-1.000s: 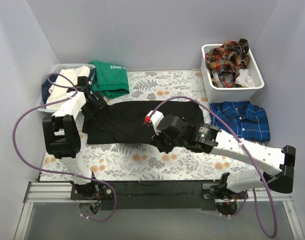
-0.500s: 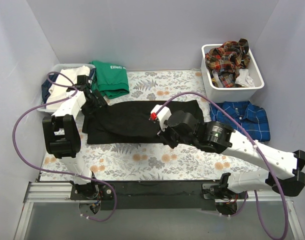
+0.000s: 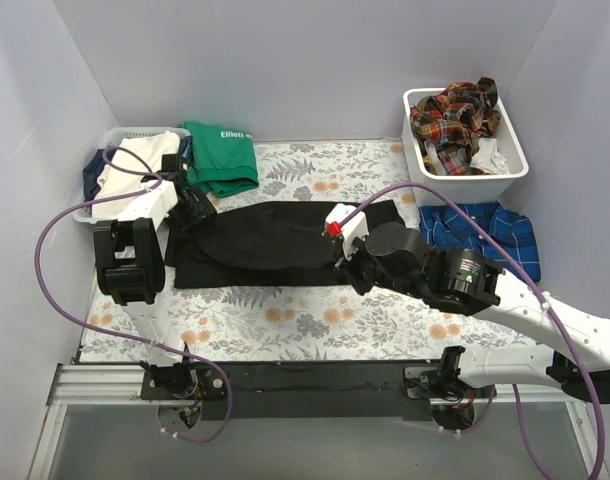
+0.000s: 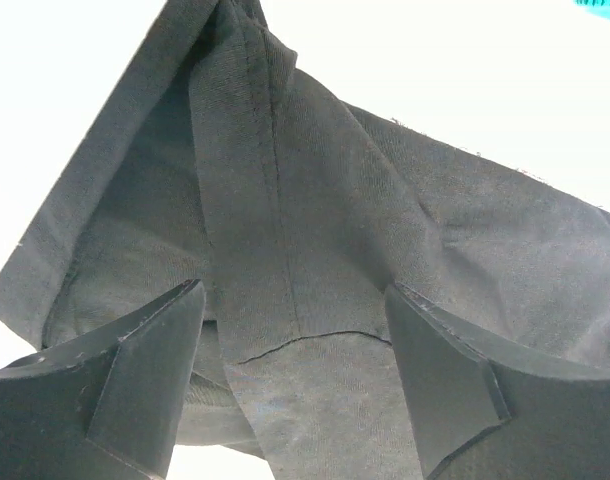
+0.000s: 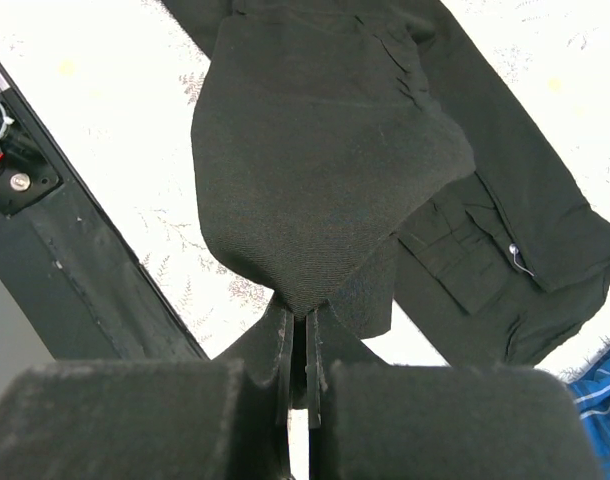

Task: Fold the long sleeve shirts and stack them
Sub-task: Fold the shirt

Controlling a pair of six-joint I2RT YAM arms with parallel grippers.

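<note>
Black shirt (image 5: 325, 150) edge pinched, right gripper (image 5: 303, 340)

Plain pale walls (image 3: 285, 70), floral-print table cover (image 3: 305, 322), black rail (image 3: 315, 385) along near edge

The black shirt (image 4: 315, 230) is seen as matt, finely woven cloth with a stitched seam; the bin (image 3: 465, 188) is made of smooth white plastic.

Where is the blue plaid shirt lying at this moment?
In the top view, the blue plaid shirt lies on the right, just in front of the white bin and right of the black shirt.
</note>
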